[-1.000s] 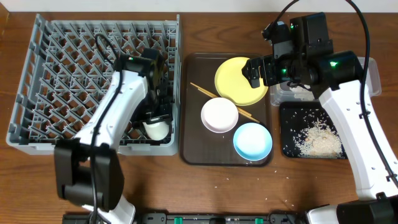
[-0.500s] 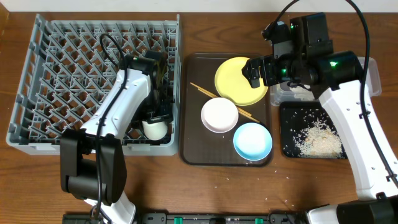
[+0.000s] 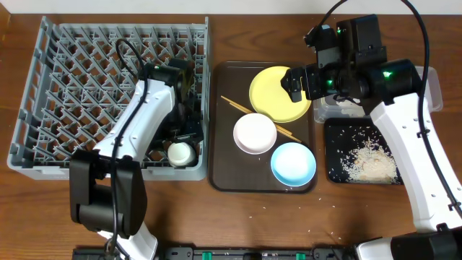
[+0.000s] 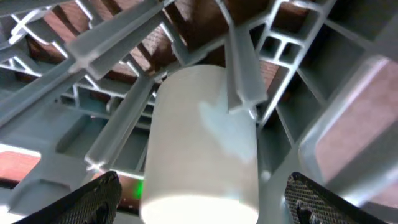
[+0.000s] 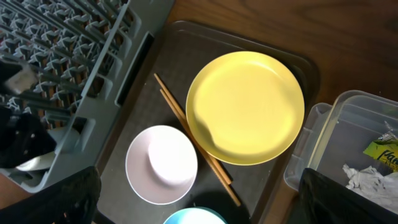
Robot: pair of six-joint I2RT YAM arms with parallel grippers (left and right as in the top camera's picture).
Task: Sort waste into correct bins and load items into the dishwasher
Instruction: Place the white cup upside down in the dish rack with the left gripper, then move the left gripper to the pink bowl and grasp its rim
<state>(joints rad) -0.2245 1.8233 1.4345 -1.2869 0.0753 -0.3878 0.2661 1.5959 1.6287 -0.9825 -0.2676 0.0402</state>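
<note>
rack [image 3: 72, 72]: grey matt plast. | cup [image 4: 205, 137]: smooth wht | plate [image 5: 245, 107]: smooth yel | tbl [image 3: 216, 217]: wood grain

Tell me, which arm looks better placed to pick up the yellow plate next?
Probably the right. The right gripper hangs open over the yellow plate on the brown tray, while the left gripper is down inside the dish rack, its fingers either side of the white cup.
</note>
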